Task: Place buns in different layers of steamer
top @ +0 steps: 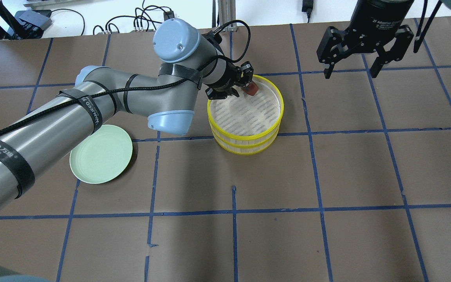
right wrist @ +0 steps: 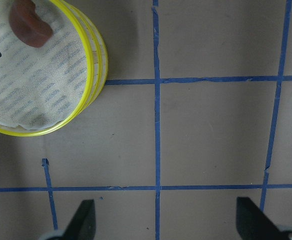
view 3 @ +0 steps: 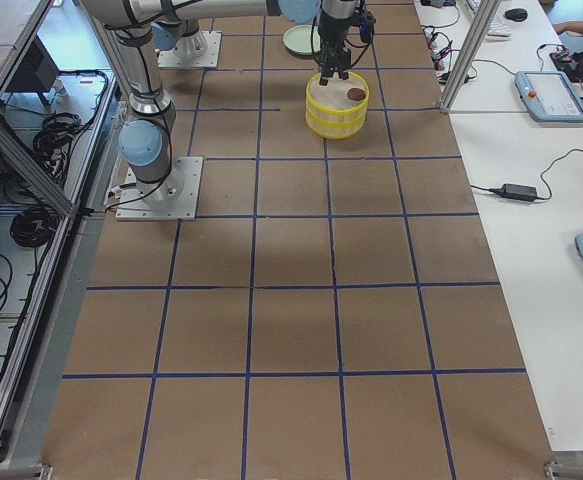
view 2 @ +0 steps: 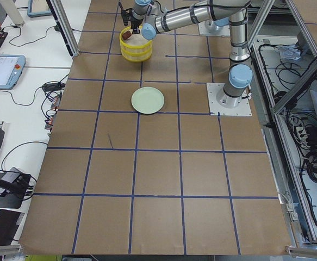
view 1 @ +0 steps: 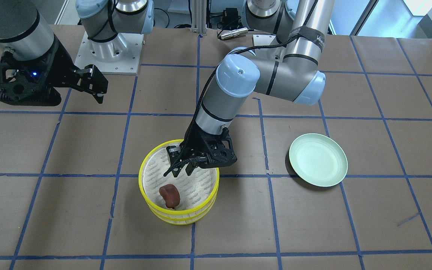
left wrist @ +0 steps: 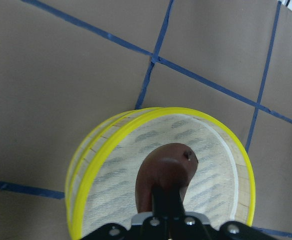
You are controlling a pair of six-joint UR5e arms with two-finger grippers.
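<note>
Two steamer layers with yellow rims stand stacked mid-table, the top layer [view 1: 140, 180] on the lower layer [view 1: 180, 221]. The dark reddish-brown bun [view 1: 170, 195] is dropping onto the top layer's woven floor, toward the side far from the robot. It also shows in the left wrist view [left wrist: 168, 167] and the right wrist view [right wrist: 30, 22]. The white bun is hidden. My left gripper [view 1: 182, 171] hangs over the top layer just behind the brown bun, fingers partly open, apart from the bun. My right gripper [top: 350, 72] is open and empty, raised, to the stack's right.
An empty pale green plate [top: 101, 154] lies on the table under my left forearm, to the stack's left. Blue tape lines grid the brown tabletop. Cables and the arm bases sit along the robot's edge.
</note>
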